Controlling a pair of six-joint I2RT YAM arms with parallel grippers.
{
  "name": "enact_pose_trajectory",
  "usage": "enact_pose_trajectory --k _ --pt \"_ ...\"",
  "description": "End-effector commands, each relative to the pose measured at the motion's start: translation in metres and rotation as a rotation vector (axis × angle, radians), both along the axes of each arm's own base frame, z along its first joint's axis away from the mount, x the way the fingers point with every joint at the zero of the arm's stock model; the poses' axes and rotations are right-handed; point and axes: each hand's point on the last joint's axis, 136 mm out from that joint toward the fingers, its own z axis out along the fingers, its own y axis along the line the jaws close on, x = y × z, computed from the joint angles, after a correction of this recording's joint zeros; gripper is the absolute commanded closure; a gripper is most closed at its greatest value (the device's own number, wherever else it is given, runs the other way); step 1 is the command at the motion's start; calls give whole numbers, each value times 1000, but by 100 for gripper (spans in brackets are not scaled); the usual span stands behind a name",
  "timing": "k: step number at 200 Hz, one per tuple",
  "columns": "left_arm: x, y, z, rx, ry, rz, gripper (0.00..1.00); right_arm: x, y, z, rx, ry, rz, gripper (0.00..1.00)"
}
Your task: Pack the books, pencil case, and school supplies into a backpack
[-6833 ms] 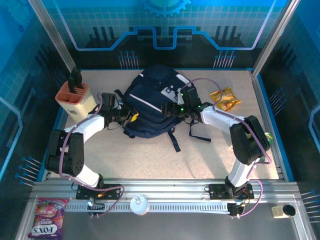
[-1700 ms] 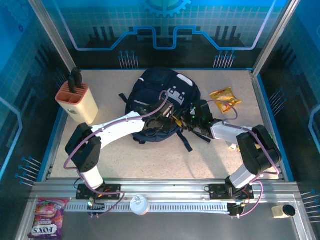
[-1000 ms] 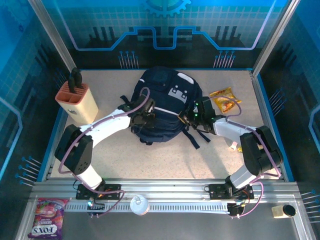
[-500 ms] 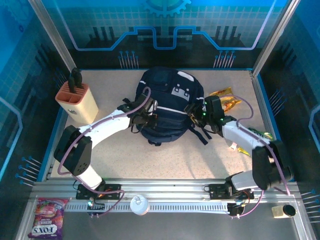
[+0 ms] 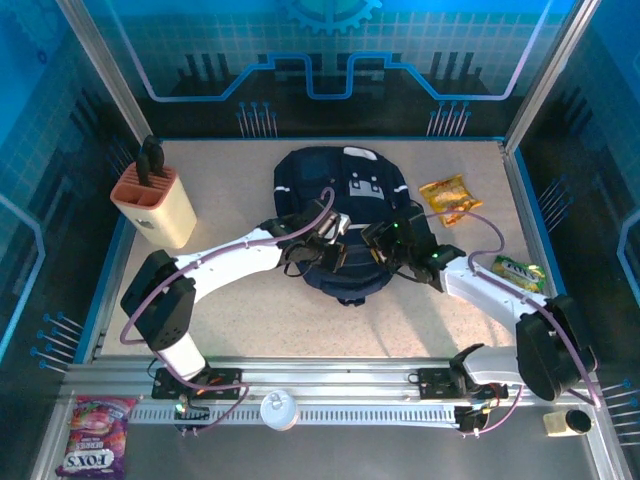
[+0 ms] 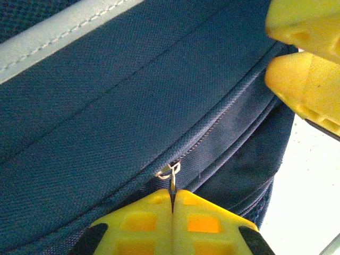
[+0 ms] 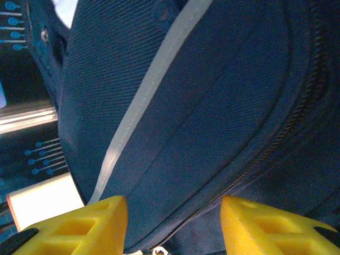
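At the near edge of the backpack (image 5: pixel 340 190), the two arms have closed in together. Half a second ago they flanked the bag, one on each side. Now they meet at its near edge, and the right elbow has swung well out over the worktop (image 5: pixel 250 310), uncovering a green packet (image 5: pixel 518 270).

The left fingers (image 6: pixel 141 220) have stayed pressed tight together and pinch the little metal zip pull (image 6: pixel 171 172), with the zip above it looking closed. The right fingers (image 7: pixel 265 223) were almost shut a second ago. They now stand partly apart with nothing between them, hovering over the navy cloth just beside the left pair.

The backpack itself lies in the middle of the worktop, turned a little from where it lay, and the orange snack bag (image 5: pixel 445 197) sits near its right side.

No books, pouch or supplies lie out on the worktop. My guess is the packing is late, with the zip now the job in hand. The right side has let go to take a fresh hold while the left keeps the pull.
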Motion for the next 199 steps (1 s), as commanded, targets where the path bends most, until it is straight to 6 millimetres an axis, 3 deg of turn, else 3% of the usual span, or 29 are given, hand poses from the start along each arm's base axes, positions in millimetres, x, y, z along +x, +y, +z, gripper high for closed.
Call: enact_pose_trajectory --k 1,47,75,93,116,199 --pt "4 -8 10 -27 -12 2 100 0 -7 -8 -23 48 -82 52" --pt "4 -5 10 -14 -15 1 100 7 -14 -16 -60 50 -123 59" --pt "5 6 8 42 -36 9 100 17 -19 -14 -98 22 -106 73" --pt "6 20 6 101 -60 23 100 21 -26 -12 -137 10 -98 83" --pt "5 38 6 150 -80 50 100 21 -35 -10 -180 6 -91 89" --pt "9 113 -2 200 -46 209 100 21 -52 -2 -246 -21 -88 91"
